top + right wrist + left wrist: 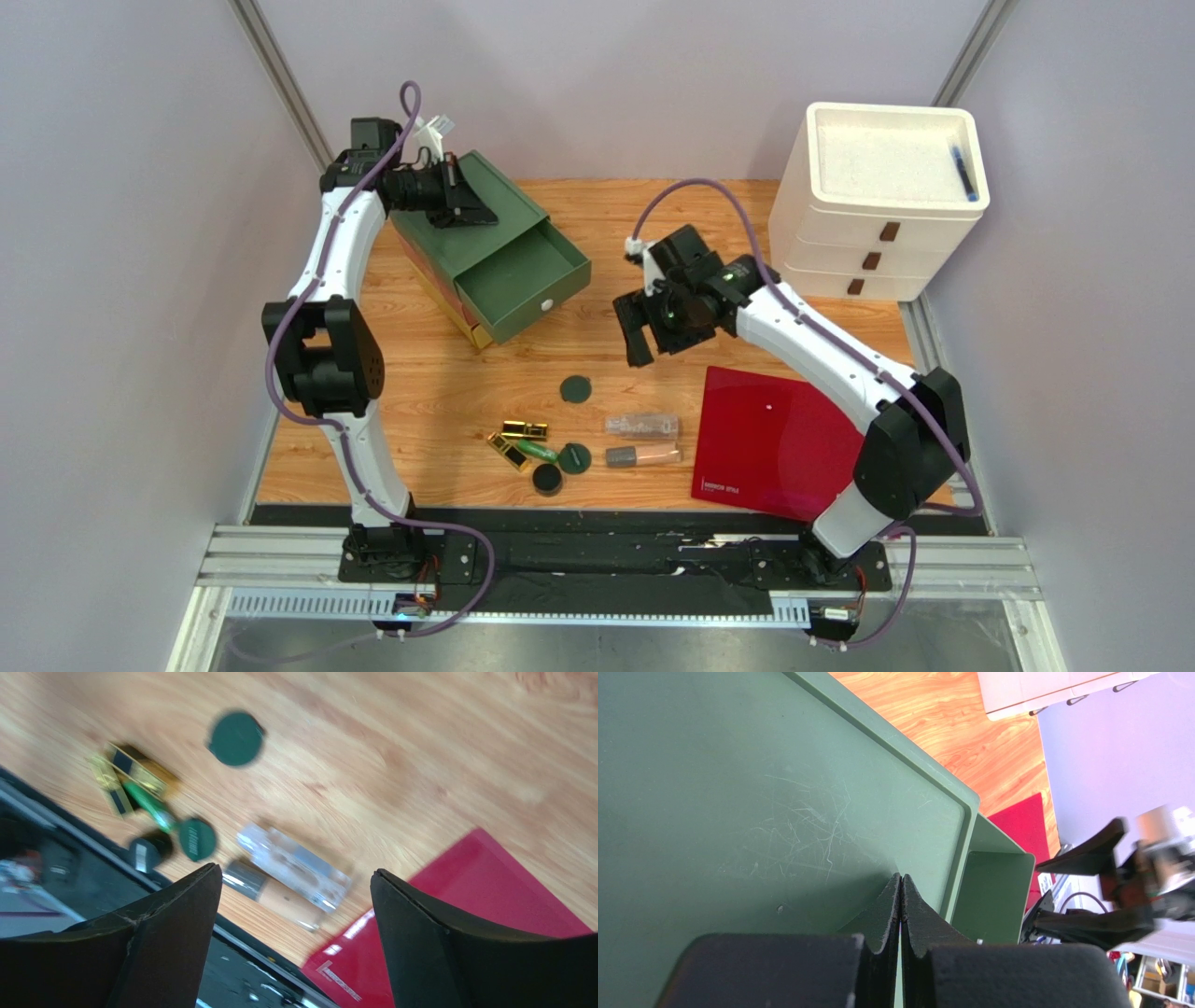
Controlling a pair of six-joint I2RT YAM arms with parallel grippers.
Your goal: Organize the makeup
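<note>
The makeup lies loose on the wooden table near the front. Two dark green compacts (574, 388) (574, 455) (547, 479), a black compact, gold lipstick tubes (525, 429), a green tube (533, 452) and two clear lip-gloss tubes (641, 424) (643, 455) are there. The right wrist view shows them blurred: a compact (236, 738), gold tubes (144, 770), a gloss tube (293, 864). My right gripper (643, 336) (296, 882) is open and empty, hovering above the gloss tubes. My left gripper (474, 210) (901, 878) is shut and empty, its tips on the top of the green drawer box (738, 812).
The green box (484, 210) stands at the back left with its drawer (522, 287) (994, 896) pulled open and bare inside. A flat red sheet (779, 441) (491, 903) lies at the front right. A white three-drawer unit (877, 196) stands at the back right.
</note>
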